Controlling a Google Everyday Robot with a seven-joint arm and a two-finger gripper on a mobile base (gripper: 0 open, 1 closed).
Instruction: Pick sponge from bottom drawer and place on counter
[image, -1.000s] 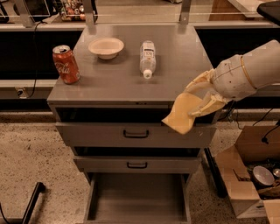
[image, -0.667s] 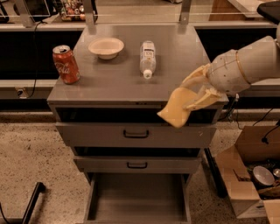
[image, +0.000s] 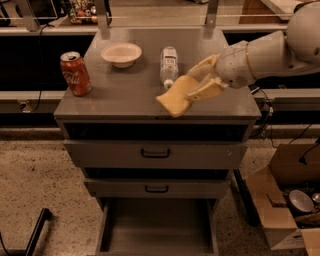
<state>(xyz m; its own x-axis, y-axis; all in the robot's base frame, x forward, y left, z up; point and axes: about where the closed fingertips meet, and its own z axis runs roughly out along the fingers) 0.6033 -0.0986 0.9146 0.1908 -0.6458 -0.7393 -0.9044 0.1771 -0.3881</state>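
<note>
Here the counter (image: 107, 100) carries three bystanders. A red soda can (image: 75, 73) stands upright near its left edge, a cream bowl (image: 121, 54) sits further back, and a clear plastic bottle (image: 170, 66) lies on its side toward the middle. Below, the bottom drawer (image: 157, 227) stands pulled out, and its grey floor shows nothing on it.

The sponge (image: 176, 99) is already out of the drawer. It hangs in the air over the front part of the counter, just right of centre and in front of the bottle's cap end. Whether its lower corner touches the surface cannot be told from this angle.

The gripper (image: 191, 86) comes in from the right on the pale arm (image: 260, 55). Its two cream fingers are clamped on the sponge's right end, so most of the yellow body sticks out to the left and tilts downward.

The sponge looks light and soft. It should squash under the pads rather than slip, and a drop would not harm it. The risk lies more in its springiness: held by one end, it may flop or swing, and it could cling to a finger as the jaws part.

A hold nearer its middle would carry it flatter, but the present end grip seems enough for so small a load. Lowering it until its underside lies on the bare metal in front of the bottle looks sensible, keeping it back from the front edge.

A cardboard box (image: 280, 200) sits on the floor to the right.
</note>
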